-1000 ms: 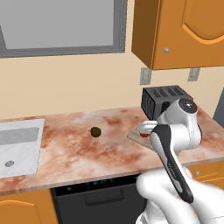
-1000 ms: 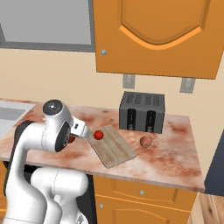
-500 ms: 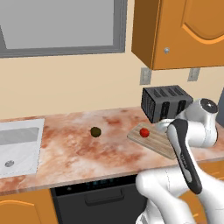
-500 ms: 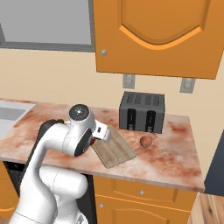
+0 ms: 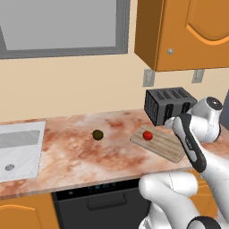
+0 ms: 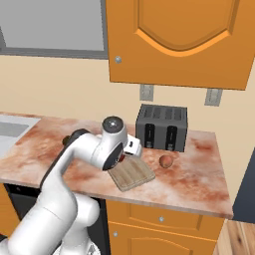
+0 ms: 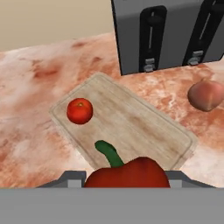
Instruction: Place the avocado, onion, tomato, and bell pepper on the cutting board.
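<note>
Red bell pepper [image 7: 127, 173] sits clenched in the gripper [image 7: 124, 177], which we note has swung rightward over the past second and now hangs above the cutting board [image 7: 144, 131]. The tomato [image 7: 79, 110] already lies on the board. The onion [image 7: 205, 95] rests beside the toaster [image 7: 170, 33]; the avocado [image 5: 97, 134] remains well apart on the counter [image 5: 71, 152]. We judge release is next.
</note>
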